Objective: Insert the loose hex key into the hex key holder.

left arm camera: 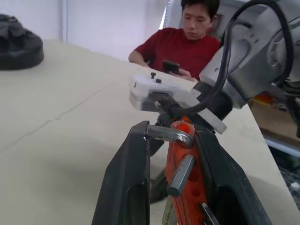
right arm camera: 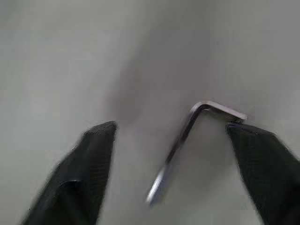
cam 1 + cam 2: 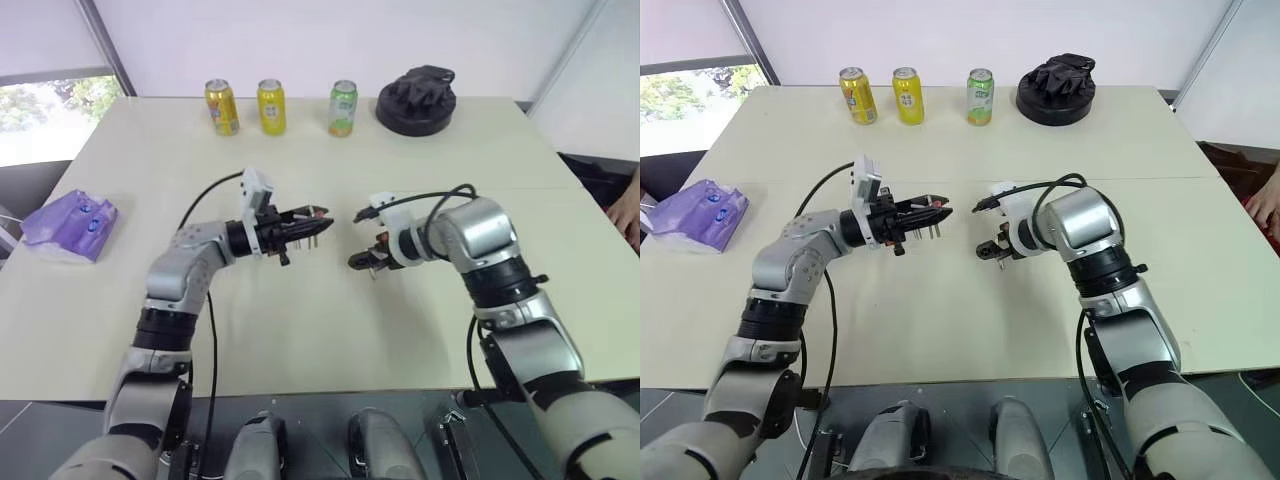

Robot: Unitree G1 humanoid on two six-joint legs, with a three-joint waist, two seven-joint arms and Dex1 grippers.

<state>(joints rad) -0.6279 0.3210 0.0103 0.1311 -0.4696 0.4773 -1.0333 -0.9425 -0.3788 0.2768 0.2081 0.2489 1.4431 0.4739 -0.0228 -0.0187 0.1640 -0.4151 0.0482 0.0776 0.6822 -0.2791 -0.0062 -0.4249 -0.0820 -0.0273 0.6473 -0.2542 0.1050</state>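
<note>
1. Left gripper (image 3: 318, 224) is raised over the middle of the table (image 3: 330, 330), pointing to the robot's right, fingers (image 1: 126, 187) pinching the hex key holder (image 1: 185, 183); several metal keys protrude from the orange-red block.
2. Right gripper (image 2: 176, 154) points down at the table, fingers (image 2: 79, 173) spread apart.
3. Loose hex key (image 2: 187, 140) lies between the spread right fingers, its short leg touching one fingertip.
4. Both grippers are near each other, apart.
5. Three drink cans (image 3: 271, 107) and a black object (image 3: 418, 100) stand at the far edge; a purple packet (image 3: 70, 225) lies far left.
6. A person in a red shirt (image 1: 180, 44) sits beyond the table.
</note>
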